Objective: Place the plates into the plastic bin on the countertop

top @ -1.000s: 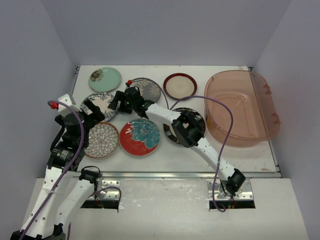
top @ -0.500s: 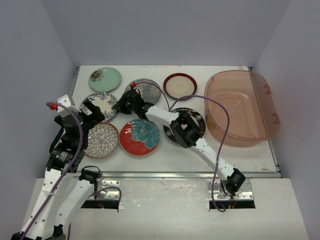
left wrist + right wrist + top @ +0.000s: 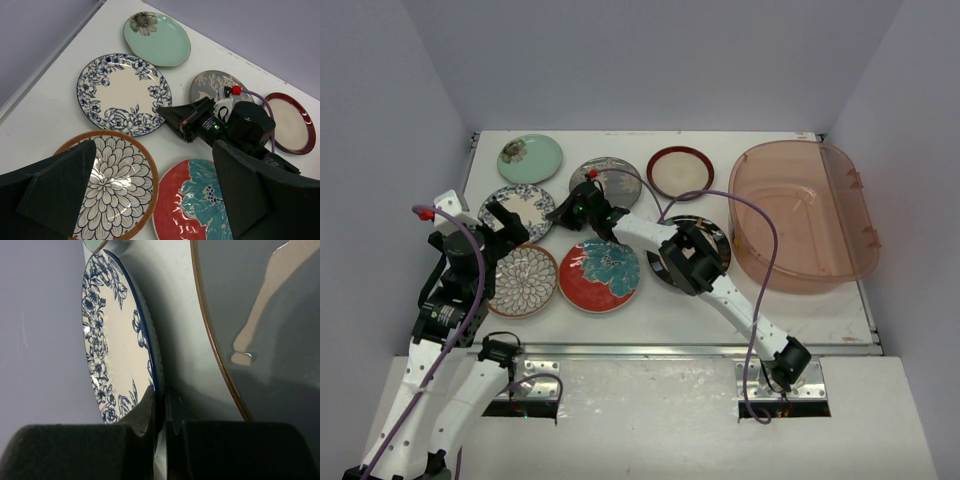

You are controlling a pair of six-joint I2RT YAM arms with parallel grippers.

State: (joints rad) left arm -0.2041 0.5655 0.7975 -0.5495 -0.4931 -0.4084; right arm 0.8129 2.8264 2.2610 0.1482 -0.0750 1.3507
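- Seven plates (image 3: 530,158) show in the top view, spread out over the tabletop (image 3: 800,310). None is in the plastic bin (image 3: 790,280), which stands at the far right.
- The right fingers (image 3: 563,212) reach across to the blue-white plate (image 3: 517,210) at the left. The way to the bin is therefore long, and it passes over the red-teal plate (image 3: 600,275) and the black-rimmed plate (image 3: 695,250). A plate that slips there would fall on other ceramic and could chip.
- The left fingers (image 3: 505,215) hang high above the plates. If the right arm swings the plate up, it may strike them.
- In the left wrist view the left fingers (image 3: 260,200) are spread wide and hold nothing. They stand above the brown petal plate (image 3: 110,185). The right fingers (image 3: 172,117) meet the blue-white plate (image 3: 125,95) at the edge nearest the grey deer plate (image 3: 217,85).
- In the right wrist view the right fingers (image 3: 150,415) are pressed together on the thin rim of the blue-white plate (image 3: 110,340), with only a narrow bite.
- Such a small hold at one edge is the main risk: the weight of the plate could turn it between the fingers, or the glazed rim could slide out.
- Whether the plate is lifted from the tabletop cannot be told here.
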